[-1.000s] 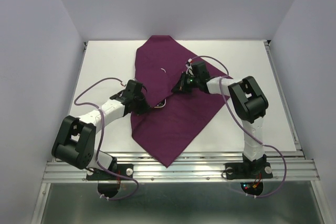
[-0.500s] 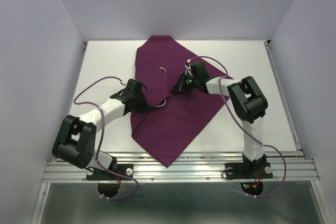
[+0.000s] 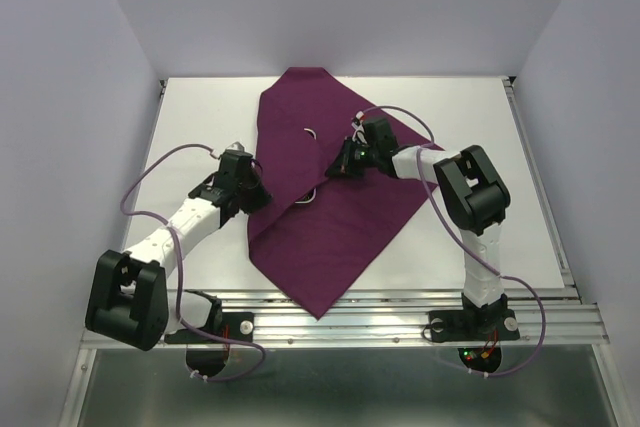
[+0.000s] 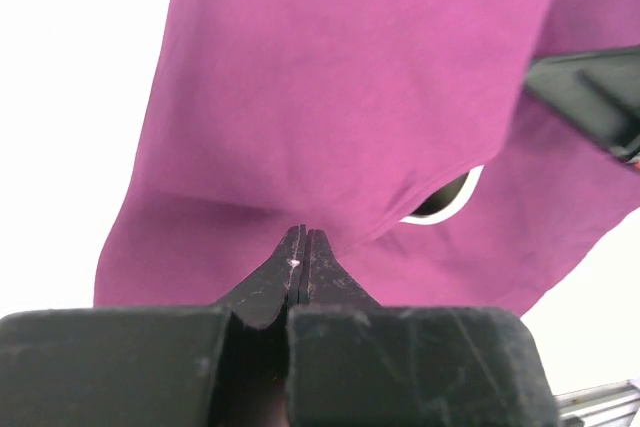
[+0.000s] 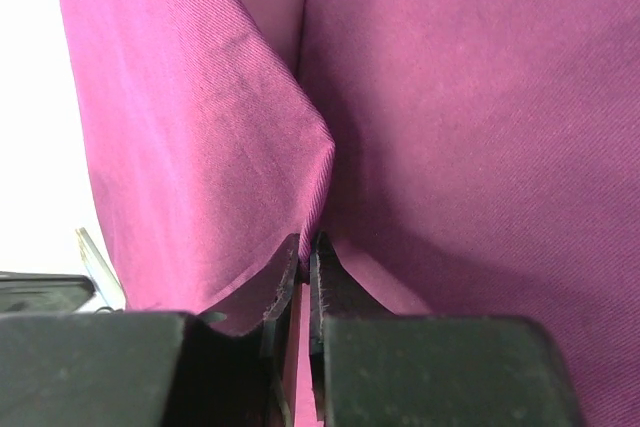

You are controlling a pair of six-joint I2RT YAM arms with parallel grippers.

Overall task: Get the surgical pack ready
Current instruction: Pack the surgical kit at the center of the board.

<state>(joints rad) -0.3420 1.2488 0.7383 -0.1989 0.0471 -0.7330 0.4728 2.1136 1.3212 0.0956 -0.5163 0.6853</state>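
The surgical pack, a large deep-purple cloth, lies partly folded on the middle of the white table. It fills the left wrist view and the right wrist view. My right gripper is shut on a raised fold of the cloth, pinched between its tips. My left gripper is at the cloth's left edge. Its jaws are pressed together with nothing seen between them. A pale curved rim peeks from under a fold in front of it.
The white table is bare left and right of the cloth, with side walls close by. A metal rail runs along the near edge. A small white loop shows on the cloth's upper part.
My left gripper has drawn back to the left, from over the cloth to its left edge, and its arm has swung outward. The right gripper has stayed on its fold.
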